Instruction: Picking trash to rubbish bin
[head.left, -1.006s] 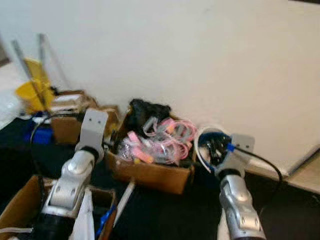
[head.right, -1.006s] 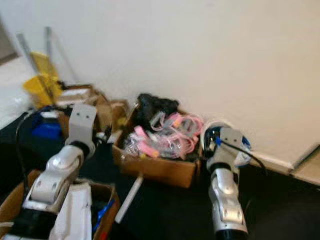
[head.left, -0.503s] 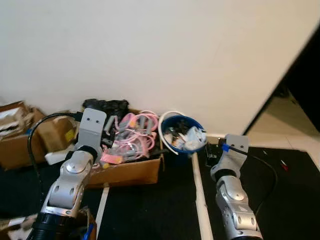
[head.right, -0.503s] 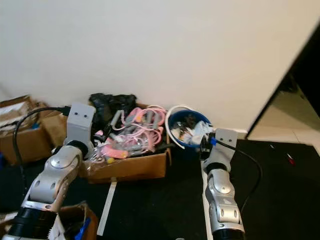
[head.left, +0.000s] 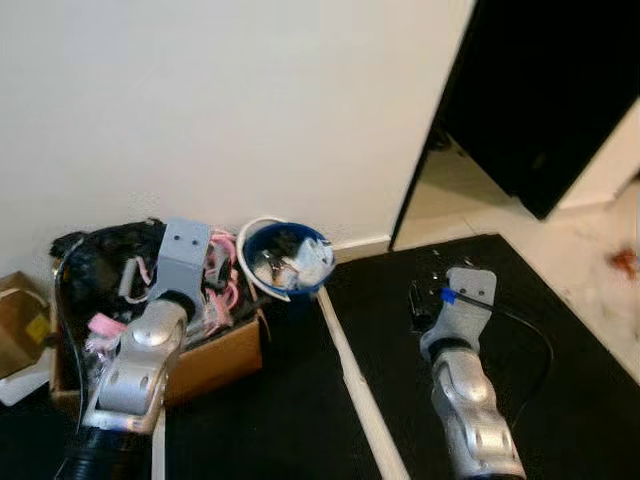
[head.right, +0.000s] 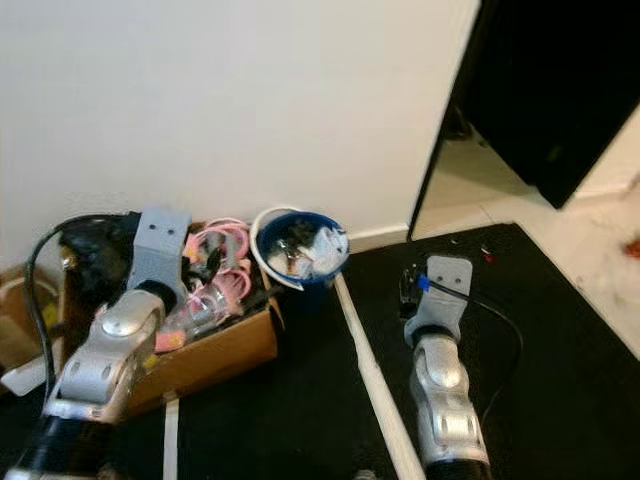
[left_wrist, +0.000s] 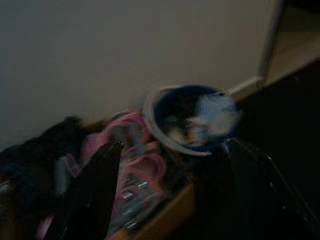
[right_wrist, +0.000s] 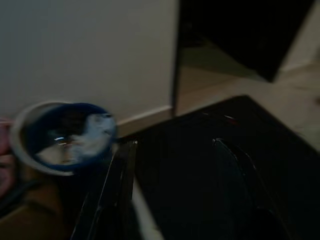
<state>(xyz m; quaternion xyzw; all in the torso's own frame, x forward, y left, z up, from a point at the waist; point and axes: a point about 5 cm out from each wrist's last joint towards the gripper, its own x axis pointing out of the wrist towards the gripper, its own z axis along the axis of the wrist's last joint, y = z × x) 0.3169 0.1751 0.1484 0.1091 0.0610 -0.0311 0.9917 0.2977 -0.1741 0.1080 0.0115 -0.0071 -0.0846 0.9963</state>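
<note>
Beyond the spread fingers of the left gripper (left_wrist: 170, 190) sits the blue bin (left_wrist: 192, 122), already stuffed. Right gripper (right_wrist: 175, 195) likewise spread and empty over black mat (head.left: 500, 300), presumably scouting trash. Bin stands against the wall (head.left: 200, 100), beside the box (head.left: 215, 362).

cardboard box (head.right: 215, 350) of pink cables (head.right: 222, 243), white wall (head.left: 220, 100), black floor mat (head.left: 540, 300), dark doorway (head.left: 550, 90)

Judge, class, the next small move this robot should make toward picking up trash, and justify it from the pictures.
Probably keep turning right toward the small red scrap on the pale floor. Both grippers, left and right, are open and hold nothing, and the blue bin already stands close by the wall.
</note>
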